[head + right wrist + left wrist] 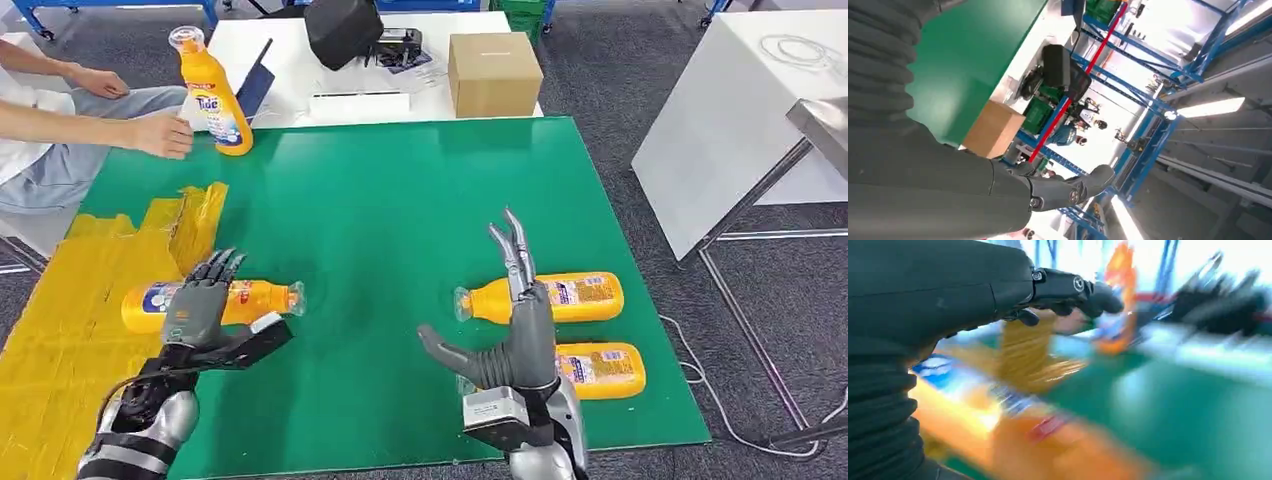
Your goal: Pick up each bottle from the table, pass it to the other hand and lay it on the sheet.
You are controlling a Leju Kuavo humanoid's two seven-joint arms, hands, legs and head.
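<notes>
While the left hand (200,305) hangs over the near left part of the green table (400,200), its dark fingers are spread apart and point away from the robot, and it holds nothing. Right under those fingers lies a yellow bottle (215,300) on its side, partly on the yellow sheet (90,300) and partly on the green, with its clear cap pointing to the right. From the head view you cannot tell if the hand touches the bottle or just floats above it. The left wrist view is very blurry — it shows the index finger sticking out and smears of orange and blue below.

The right hand (515,330) is up over the near right side of the table, wide open, fingers straight and pointing up, thumb stuck out to the left, with nothing in it. Behind it lie two more yellow bottles, both on their sides with caps to the left: the far bottle (560,297) and the near bottle (600,370), close beside each other.

At the far left edge of the table a person's hand (160,135) is beside a fourth bottle (212,92) standing up — its label is blue and white. A cardboard box (493,72) sits on a white table beyond the green one.
</notes>
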